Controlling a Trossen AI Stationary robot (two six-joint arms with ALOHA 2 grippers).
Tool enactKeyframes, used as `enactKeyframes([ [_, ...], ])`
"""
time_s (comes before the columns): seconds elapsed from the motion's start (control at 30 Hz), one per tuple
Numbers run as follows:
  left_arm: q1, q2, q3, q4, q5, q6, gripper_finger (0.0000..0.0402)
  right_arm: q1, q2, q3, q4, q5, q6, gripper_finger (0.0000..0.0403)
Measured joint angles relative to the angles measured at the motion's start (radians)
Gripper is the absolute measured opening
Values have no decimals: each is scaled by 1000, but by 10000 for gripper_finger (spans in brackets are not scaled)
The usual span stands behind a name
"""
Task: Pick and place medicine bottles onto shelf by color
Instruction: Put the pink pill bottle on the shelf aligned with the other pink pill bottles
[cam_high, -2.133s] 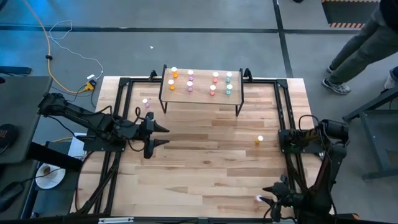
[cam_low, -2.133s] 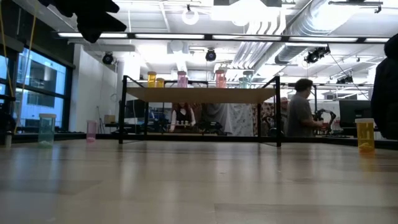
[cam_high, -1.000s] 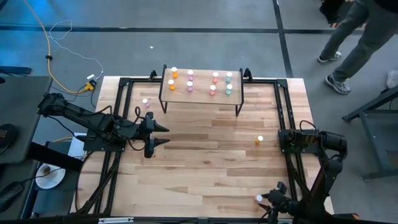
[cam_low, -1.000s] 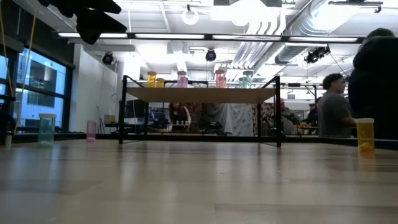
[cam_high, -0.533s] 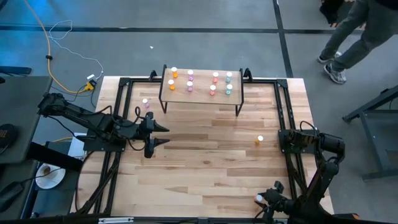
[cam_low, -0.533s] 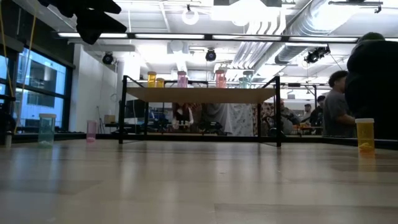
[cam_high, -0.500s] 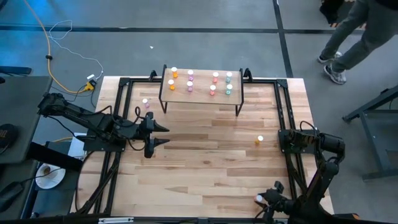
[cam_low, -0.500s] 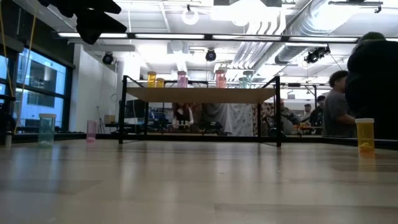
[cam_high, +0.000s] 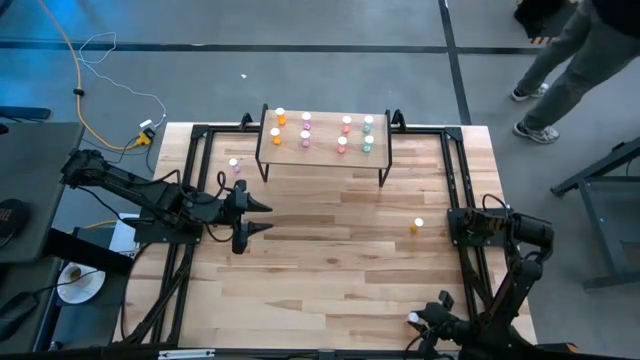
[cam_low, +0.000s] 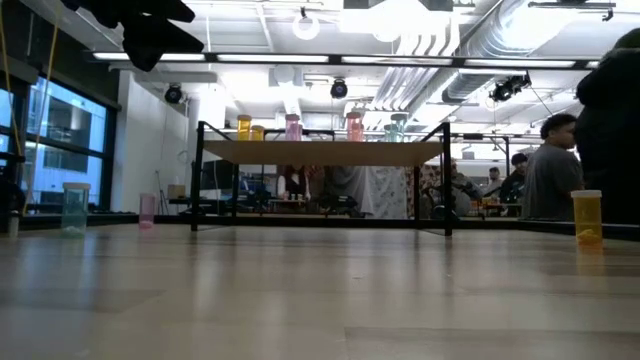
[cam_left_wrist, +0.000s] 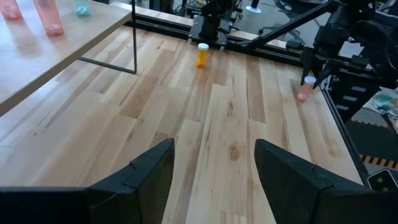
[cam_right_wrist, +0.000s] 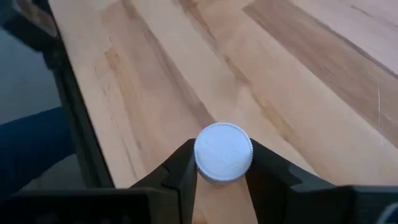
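Near the table's near right corner stands a pink medicine bottle (cam_left_wrist: 302, 93) with a white cap (cam_right_wrist: 223, 152), and my right gripper (cam_high: 420, 322) is shut on it. My left gripper (cam_left_wrist: 214, 180) hovers open over the table's left middle (cam_high: 262, 217), with nothing between its fingers. The shelf (cam_high: 325, 152) stands at the far edge with several bottles upright on it. An orange bottle (cam_high: 417, 227) stands on the tabletop at the right, and a pink one (cam_high: 234, 165) at the far left. The low view also shows a teal bottle (cam_low: 74, 208). My right gripper has the bottle's white cap (cam_right_wrist: 199, 163) pinched between its two fingers, one finger on each side of the cap's rim. The fingers come slanting down from above. The bottle stands upright with its base on the table (cam_left_wrist: 301, 98).
Black frame rails (cam_high: 455, 190) run along the table's left, right and far sides. The near edge lies close to my right gripper. The middle of the tabletop (cam_high: 340, 250) is bare wood. A person (cam_high: 570, 60) walks beyond the far right corner.
The person beyond the table's far right corner has stepped along. My right gripper has come down and closed on the bottle's cap; my left arm shows no clear move.
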Motion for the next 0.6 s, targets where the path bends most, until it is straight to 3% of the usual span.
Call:
enactKeyframes([
  [0.33,0,0,0,0,0,0,213,-93,0,0,-7,-10,-28,106],
  [0.6,0,0,0,0,0,0,213,-197,-63,0,-20,-4,-192,106],
])
